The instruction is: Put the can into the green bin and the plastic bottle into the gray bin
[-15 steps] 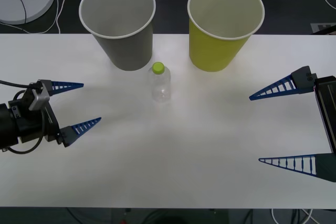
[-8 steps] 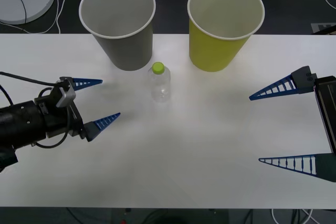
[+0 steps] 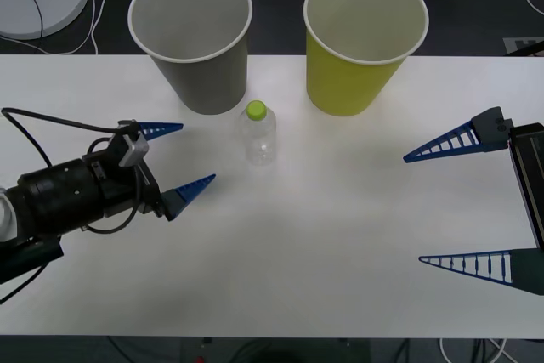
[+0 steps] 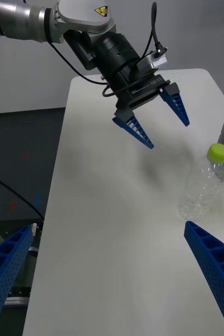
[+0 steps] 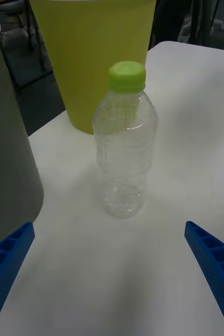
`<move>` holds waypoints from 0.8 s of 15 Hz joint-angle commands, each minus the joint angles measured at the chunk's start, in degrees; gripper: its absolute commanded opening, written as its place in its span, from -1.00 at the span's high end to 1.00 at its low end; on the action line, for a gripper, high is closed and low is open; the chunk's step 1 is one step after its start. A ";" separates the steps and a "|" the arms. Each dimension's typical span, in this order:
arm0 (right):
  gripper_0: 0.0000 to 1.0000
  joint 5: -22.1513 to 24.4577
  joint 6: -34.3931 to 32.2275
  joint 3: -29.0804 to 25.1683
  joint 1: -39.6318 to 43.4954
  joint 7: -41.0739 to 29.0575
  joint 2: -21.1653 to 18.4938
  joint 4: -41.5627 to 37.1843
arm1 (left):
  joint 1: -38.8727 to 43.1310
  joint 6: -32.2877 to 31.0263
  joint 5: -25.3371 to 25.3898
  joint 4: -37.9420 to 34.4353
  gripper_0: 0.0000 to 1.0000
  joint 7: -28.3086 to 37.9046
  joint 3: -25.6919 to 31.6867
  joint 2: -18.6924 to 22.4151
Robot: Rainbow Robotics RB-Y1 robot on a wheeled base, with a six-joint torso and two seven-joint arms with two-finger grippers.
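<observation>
left gripper [image 3: 187,155]: low over the white table [image 3: 297,261] on its left side, jaws spread wide and pointed toward the bottle, not touching it, just a gap of bare table between them; from the right wrist view you can see it [image 4: 156,118] coming in on its black arm

gray bin [image 3: 194,36]: upright at the table's far edge, left of centre, pale inside

plastic bottle [image 3: 259,133]: standing upright on the table, lime-green cap on, just in front of the gray bin's right side and sitting between the two bins; in the left wrist view it's [image 5: 125,152] framed between the open blue fingers [image 5: 211,262], with the green bin right behind it

green bin [image 3: 361,40]: upright at the far edge, right of centre, white inside, near the gray one but not touching

right gripper [image 3: 455,206]: out at the table's right edge, well apart from the bottle, jaws wide apart, holding nothing
</observation>
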 commanded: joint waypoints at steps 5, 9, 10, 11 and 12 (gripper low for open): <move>-1.00 0.00 0.00 0.00 0.00 0.00 0.00 0.00 | -2.78 0.09 -5.24 0.00 -1.00 3.61 -2.42 -2.33; -1.00 0.00 0.00 0.00 0.00 0.00 0.00 0.00 | -4.19 0.09 -9.55 0.27 -1.00 5.63 -2.86 -4.53; -1.00 0.00 0.00 0.00 0.00 0.00 0.00 0.00 | -4.63 0.09 -10.86 0.27 -1.00 6.42 -2.86 -4.97; -1.00 0.00 0.00 0.00 0.00 0.00 0.00 0.00 | -4.98 0.09 -11.74 0.53 -1.00 7.03 -3.04 -5.23; -1.00 0.00 0.00 0.00 0.00 0.00 0.00 0.00 | -5.59 0.18 -12.27 0.88 -1.00 7.56 -3.30 -5.32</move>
